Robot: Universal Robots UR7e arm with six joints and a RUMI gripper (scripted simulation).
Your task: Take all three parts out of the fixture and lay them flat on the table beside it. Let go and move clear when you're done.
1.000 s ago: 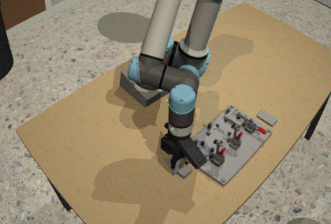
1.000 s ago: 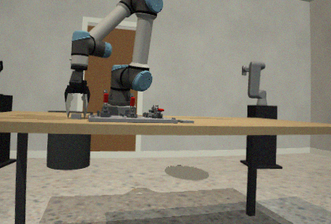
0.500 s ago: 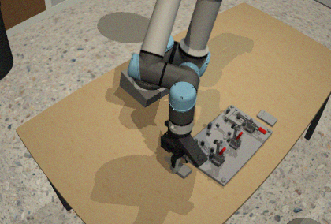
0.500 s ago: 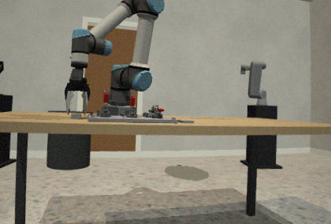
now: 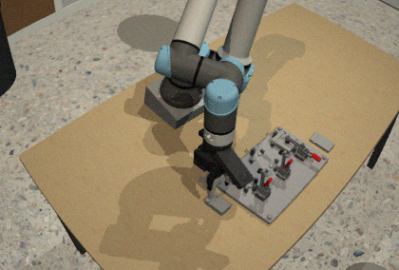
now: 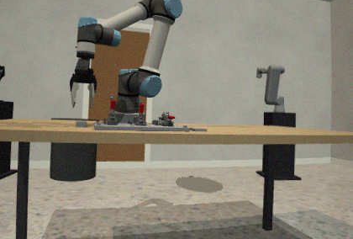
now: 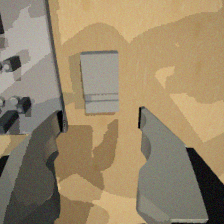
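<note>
A flat grey part (image 5: 218, 204) (image 6: 81, 124) (image 7: 100, 75) lies flat on the table beside the near-left edge of the fixture plate (image 5: 290, 194) (image 7: 30, 37). A second grey part (image 5: 322, 142) (image 6: 198, 130) lies flat on the table beyond the plate's far right end. At the plate's far station a pale piece (image 5: 283, 141) shows near a clamp whose red handle (image 5: 315, 157) (image 6: 171, 117) is down; I cannot tell clearly how it sits. The two nearer clamps have raised handles. My gripper (image 6: 83, 106) (image 7: 100, 110) is open and empty, pointing down above the first part.
The raised red handles (image 5: 268, 182) (image 5: 289, 163) and small posts stand up from the plate, close to the gripper's side. The arm's grey base block (image 5: 163, 107) stands behind on the table (image 5: 71, 160).
</note>
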